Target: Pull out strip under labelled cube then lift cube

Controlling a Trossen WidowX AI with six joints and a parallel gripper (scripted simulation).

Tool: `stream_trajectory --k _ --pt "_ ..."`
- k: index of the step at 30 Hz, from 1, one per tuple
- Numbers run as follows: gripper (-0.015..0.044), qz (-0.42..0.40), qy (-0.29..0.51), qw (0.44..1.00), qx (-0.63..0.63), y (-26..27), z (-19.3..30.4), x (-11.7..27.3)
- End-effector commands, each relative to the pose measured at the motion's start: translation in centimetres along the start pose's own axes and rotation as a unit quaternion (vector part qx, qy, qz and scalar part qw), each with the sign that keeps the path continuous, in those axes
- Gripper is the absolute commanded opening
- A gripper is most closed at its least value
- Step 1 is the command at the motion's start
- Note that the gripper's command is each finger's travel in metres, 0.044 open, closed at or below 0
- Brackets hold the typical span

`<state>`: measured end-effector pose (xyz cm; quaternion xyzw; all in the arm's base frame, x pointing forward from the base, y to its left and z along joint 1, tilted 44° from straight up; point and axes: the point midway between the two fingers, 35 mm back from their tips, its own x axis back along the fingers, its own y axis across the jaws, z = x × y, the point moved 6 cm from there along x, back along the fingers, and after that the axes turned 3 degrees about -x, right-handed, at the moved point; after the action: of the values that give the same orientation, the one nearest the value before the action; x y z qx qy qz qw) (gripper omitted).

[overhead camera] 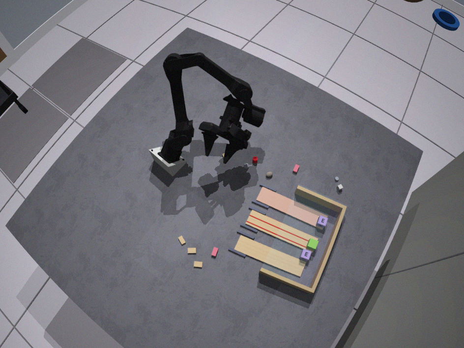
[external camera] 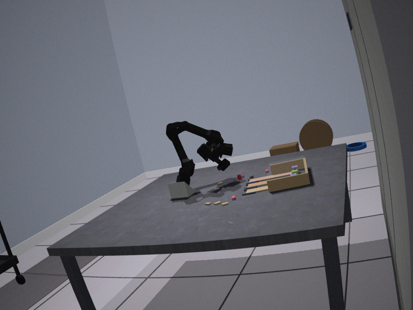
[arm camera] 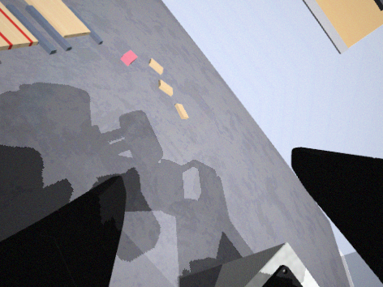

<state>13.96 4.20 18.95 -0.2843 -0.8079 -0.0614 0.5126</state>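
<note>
My gripper (overhead camera: 216, 159) (arm camera: 209, 171) is open and empty, high above the table near the arm's base, away from the strips. Three strips lie side by side in the three-walled wooden tray: a pink strip (overhead camera: 286, 205), a strip with two red lines (overhead camera: 277, 228) and a plain wood strip (overhead camera: 268, 254). A purple cube marked E (overhead camera: 322, 221) is at the far end of the pink strip. A green cube (overhead camera: 312, 244) is at the far end of the red-lined strip. Another purple cube marked E (overhead camera: 305, 255) is at the plain strip's far end, close beside the green cube.
The tray's wooden wall (overhead camera: 327, 250) (external camera: 288, 183) surrounds the strips' far ends. Dark rails flank the strips. A red cylinder (overhead camera: 254, 159) (external camera: 239, 177), a brown pebble (overhead camera: 269, 174), pink blocks (overhead camera: 296, 168) (overhead camera: 214, 251) and several small wooden blocks lie on the table.
</note>
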Motion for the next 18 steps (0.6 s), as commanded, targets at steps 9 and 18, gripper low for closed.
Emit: stream_trajectory --k 9,18 --pt "0.0400 -0.114 0.138 0.982 -0.058 2.3 -2.4 -4.1" --pt "0.0400 -0.353 0.120 0.920 -0.122 2.2 -9.3 -8.7"
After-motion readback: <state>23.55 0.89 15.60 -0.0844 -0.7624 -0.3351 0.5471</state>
